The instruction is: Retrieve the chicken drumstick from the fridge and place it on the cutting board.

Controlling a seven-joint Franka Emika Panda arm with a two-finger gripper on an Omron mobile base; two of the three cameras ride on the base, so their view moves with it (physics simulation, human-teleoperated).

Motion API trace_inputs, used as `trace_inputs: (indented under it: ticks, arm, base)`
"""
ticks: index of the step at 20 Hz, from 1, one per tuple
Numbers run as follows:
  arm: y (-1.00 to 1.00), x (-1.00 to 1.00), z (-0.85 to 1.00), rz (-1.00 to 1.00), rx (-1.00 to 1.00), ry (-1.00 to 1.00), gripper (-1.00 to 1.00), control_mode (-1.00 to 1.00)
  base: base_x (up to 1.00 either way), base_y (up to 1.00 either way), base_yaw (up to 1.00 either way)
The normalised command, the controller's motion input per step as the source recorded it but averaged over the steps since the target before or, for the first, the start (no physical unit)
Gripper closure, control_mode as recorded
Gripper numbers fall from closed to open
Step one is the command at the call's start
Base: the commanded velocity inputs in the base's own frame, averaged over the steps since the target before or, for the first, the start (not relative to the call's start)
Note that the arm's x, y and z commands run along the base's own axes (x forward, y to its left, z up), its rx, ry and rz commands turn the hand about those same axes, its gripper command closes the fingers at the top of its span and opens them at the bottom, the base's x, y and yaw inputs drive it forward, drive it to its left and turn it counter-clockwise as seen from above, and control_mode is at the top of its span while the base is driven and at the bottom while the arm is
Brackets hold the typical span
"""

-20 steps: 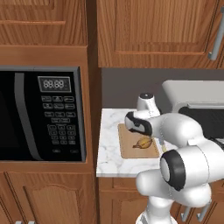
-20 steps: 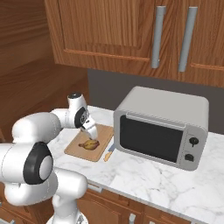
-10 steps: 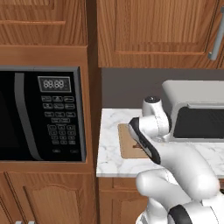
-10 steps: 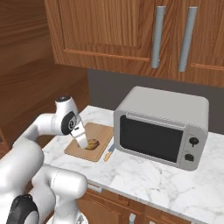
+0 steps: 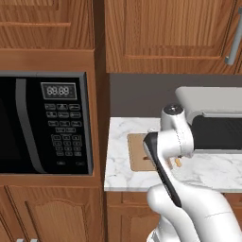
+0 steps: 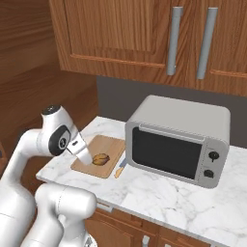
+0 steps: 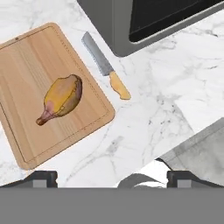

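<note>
In the hand view, the gripper shows at the bottom edge as two dark fingertips set wide apart, released and holding nothing. Beyond them lies the marble counter, and on it, toward 10 o'clock, the board rests flat. The drumstick lies on the board, near its middle, clear of the fingertips. Its long axis runs diagonally in this view, the plump end toward 1 o'clock and the narrow bone end toward 7 o'clock. Just beside the board's right edge lies a knife, grey blade toward 11 o'clock, yellow handle toward 5 o'clock. Farther off, at 12 to 2 o'clock, stands a grey toaster oven. In the right base view the drumstick sits on the board left of the oven, with the white arm above the board's near left side.
</note>
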Motion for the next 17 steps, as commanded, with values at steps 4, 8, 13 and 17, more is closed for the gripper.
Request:
trace_inputs:
  ticks: [4, 8, 13, 17]
  arm:
    - [0.0, -0.36, 0.61, 0.47, -0.21, 0.04, -1.0, -1.0]
    - [0.0, -0.32, 0.85, 0.38, -0.06, 0.05, -1.0, -1.0]
    - [0.0, -0.24, 0.68, 0.15, 0.07, 0.01, -1.0, -1.0]
    - [-0.04, -0.29, 0.29, 0.01, 0.15, -0.07, -1.0, -1.0]
  base:
    - [0.0, 0.0, 0.0]
    - [0.0, 0.0, 0.0]
    - [0.0, 0.0, 0.0]
    - [0.0, 0.0, 0.0]
